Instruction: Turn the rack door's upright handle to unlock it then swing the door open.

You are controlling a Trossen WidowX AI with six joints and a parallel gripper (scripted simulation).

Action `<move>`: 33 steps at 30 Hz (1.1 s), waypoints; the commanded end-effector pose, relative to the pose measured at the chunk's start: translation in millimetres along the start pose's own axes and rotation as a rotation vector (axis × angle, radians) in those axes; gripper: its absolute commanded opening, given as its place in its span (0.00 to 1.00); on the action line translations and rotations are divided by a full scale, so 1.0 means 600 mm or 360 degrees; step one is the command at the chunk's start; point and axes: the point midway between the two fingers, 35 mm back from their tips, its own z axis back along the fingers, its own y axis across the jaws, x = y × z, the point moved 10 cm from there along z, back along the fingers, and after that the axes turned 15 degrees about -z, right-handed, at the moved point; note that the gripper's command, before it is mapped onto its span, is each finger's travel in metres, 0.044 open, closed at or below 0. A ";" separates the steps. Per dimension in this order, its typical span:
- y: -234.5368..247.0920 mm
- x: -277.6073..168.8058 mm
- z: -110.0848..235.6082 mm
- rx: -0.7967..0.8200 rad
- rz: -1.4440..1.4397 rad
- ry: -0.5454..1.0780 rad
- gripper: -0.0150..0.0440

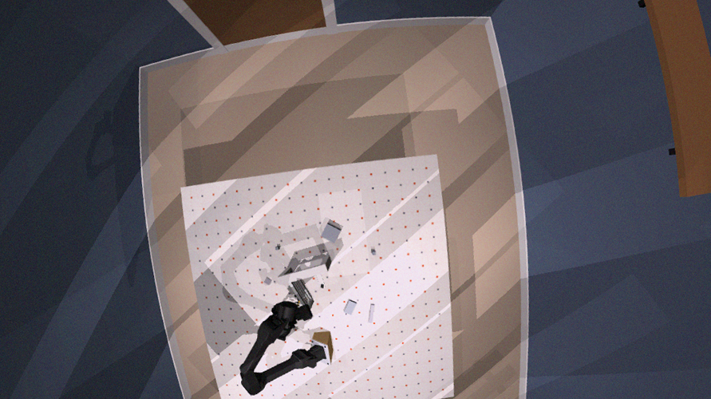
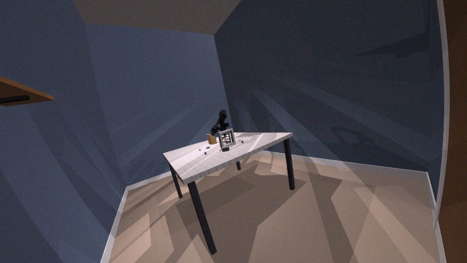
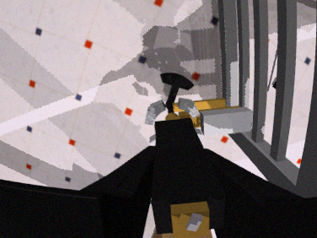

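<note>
The hand [image 1: 296, 301] [image 3: 178, 154] pinches the handle [image 3: 174, 94] beside the barred door [image 1: 302, 292] [image 3: 258, 72], which stands partly open toward the arm on the desk [image 1: 396, 290] [image 2: 195, 163]; its remaining swing seems to lie away from the frame [image 1: 309, 262] [image 2: 232, 137].

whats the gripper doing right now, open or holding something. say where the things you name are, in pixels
Gripper [image 3: 178, 154]: jaws closed on the rack door's handle [image 3: 170, 101], beside the barred door [image 3: 260, 76].

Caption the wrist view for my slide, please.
The gripper clamps the handle beside the door's dark upright bars, above a dotted tabletop.
</note>
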 end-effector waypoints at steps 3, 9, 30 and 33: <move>0.021 0.000 0.001 0.0005 -0.0152 -0.0007 0.28; 0.039 0.002 0.001 0.0006 -0.0279 -0.0007 0.28; 0.052 0.003 0.001 0.0008 -0.0363 -0.0007 0.41; 0.052 0.003 0.001 0.0008 -0.0363 -0.0007 0.55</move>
